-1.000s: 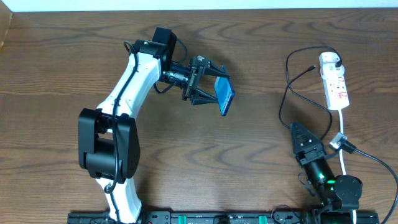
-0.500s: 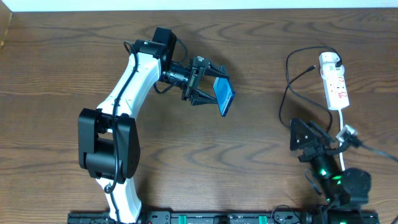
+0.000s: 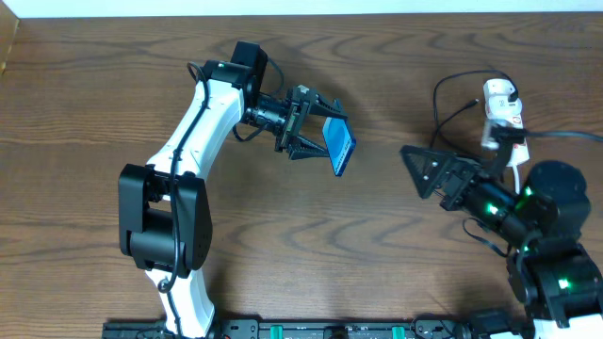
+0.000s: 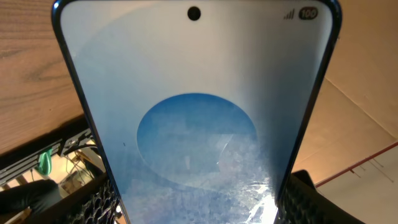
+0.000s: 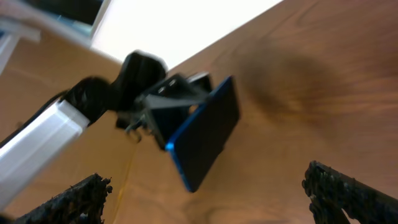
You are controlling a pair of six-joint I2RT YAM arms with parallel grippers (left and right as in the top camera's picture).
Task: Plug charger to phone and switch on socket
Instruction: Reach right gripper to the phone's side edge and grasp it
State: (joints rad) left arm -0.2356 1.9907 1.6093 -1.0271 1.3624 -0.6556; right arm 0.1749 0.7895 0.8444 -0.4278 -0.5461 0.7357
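- At 1 o'clock, just off overhead centre: left gripper [image 3: 323, 138] clenched on the phone [image 3: 341, 148]. Phone is tilted on edge, looks clear of the table [image 3: 94, 85], screen twd its own wrist cam.
- Right gripper [image 3: 413, 172] at 3 o'clock, jaws spread wide, nothing in them, pointing 9 o'clock twd the phone.
- Charger [image 3: 436, 127] loops on the wood at 2 o'clock, between phone and socket [image 3: 509, 111]. Plug head looks seated at the socket's 12 o'clock end, but we can't confirm.
- Risk 1: front-cam hole is at the phone's free end, so we reckon the port end sits inside the left claw. Connector may have no access.
- Risk 2: thin cable lies flat, so a pinch could miss or slip, and a tug could drag the socket.
- Risk 3: phone is gripped low on its sides only, so an insertion push could pivot it.
- Risk 4: right arm covers the socket's 6 o'clock half. Switches are hidden and the arm could snag the lead.
- Containers: none in view.
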